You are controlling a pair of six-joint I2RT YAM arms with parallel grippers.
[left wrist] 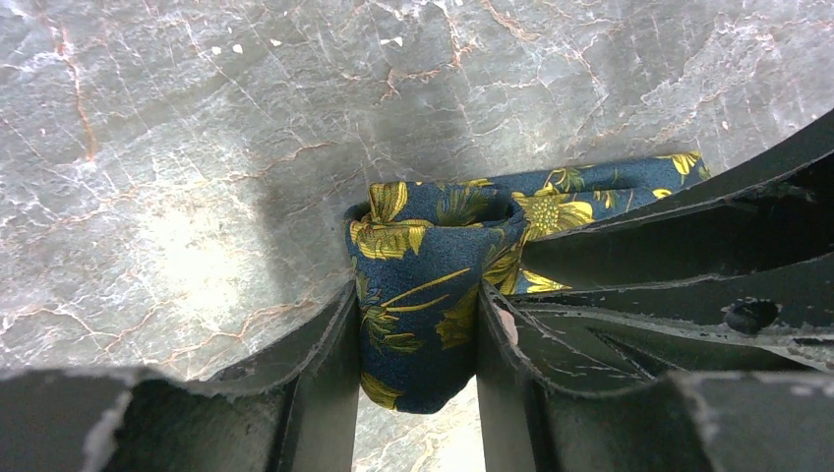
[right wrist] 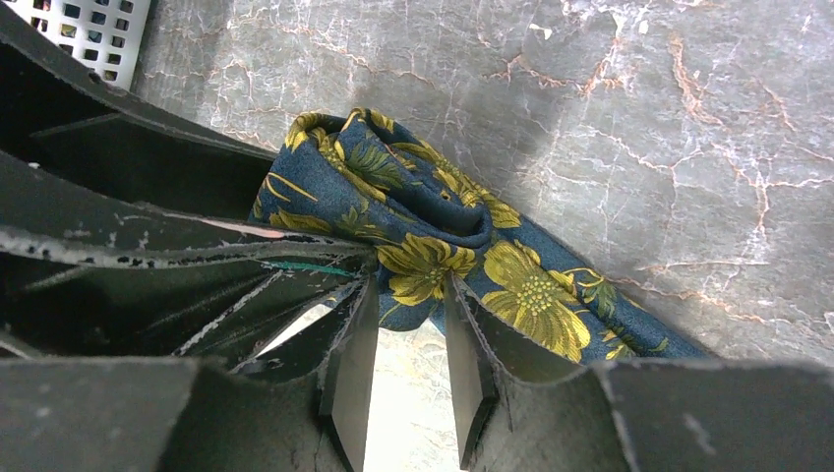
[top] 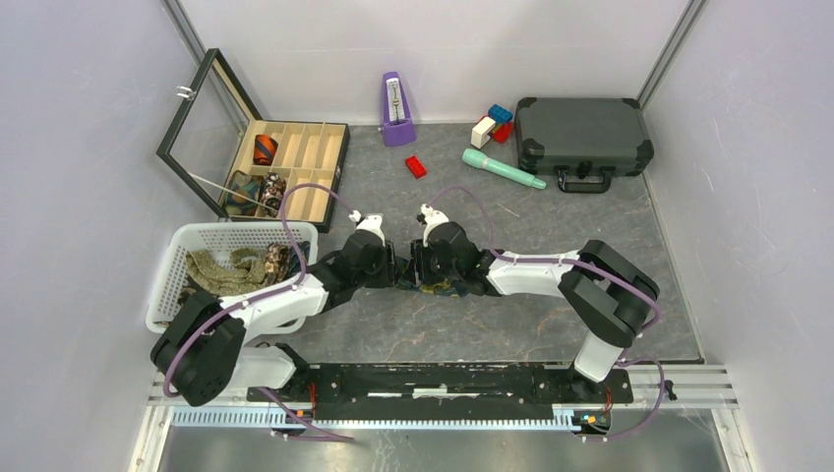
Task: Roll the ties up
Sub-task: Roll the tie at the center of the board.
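Observation:
A navy tie (left wrist: 423, 256) with yellow flowers lies partly rolled on the marbled grey table, its free end trailing off to the right (right wrist: 551, 295). My left gripper (left wrist: 415, 295) is shut on the rolled part, and the fabric fills the gap between its fingers. My right gripper (right wrist: 411, 280) pinches the same tie at its fingertips, right beside the coil. In the top view both grippers (top: 391, 267) (top: 421, 267) meet tip to tip at the table's middle, hiding most of the tie (top: 443, 288). Loose olive and brown ties (top: 231, 267) lie in the basket. Rolled ties (top: 268, 187) sit in the wooden box.
A white basket (top: 167, 280) stands at the left, and a corner of it (right wrist: 93, 29) shows in the right wrist view. Behind it is a divided wooden box (top: 315, 157) with its glass lid open. At the back are a purple metronome (top: 396, 110), a red block (top: 416, 166), a teal tool (top: 502, 168) and a black case (top: 582, 138).

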